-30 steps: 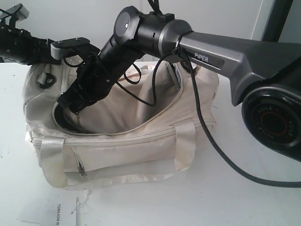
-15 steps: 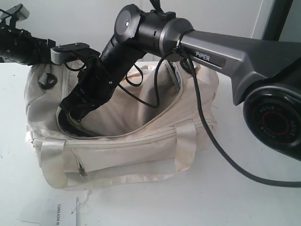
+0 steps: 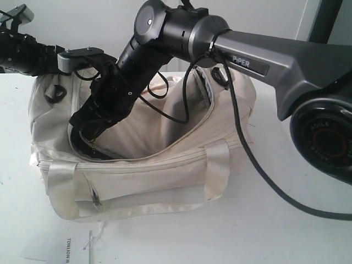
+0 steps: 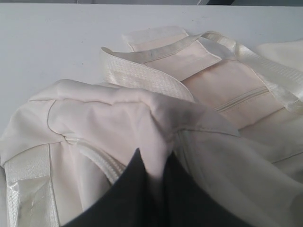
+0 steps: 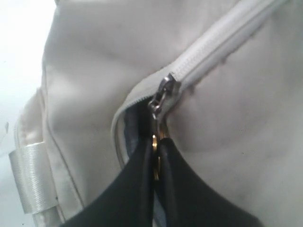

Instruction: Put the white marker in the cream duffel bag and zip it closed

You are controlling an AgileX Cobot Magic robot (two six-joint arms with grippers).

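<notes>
At the left end of the cream duffel bag (image 3: 165,181) — it lies on the white table (image 3: 297,236) — the left gripper (image 4: 152,161) pinches a fold of its fabric. Further right, at the bag's open top, the right gripper (image 5: 154,153) is pressed together on the zipper pull (image 5: 155,139).

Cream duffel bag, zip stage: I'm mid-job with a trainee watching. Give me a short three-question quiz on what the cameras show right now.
1. True or false: the right claw is shut on the zipper pull.
2. The top zip of the cream duffel bag is: A) fully closed, B) partly open, C) torn off.
3. Short answer: what does the left claw pinch?

Key: 1 true. 2 B. 3 a fold of the bag's fabric.
</notes>
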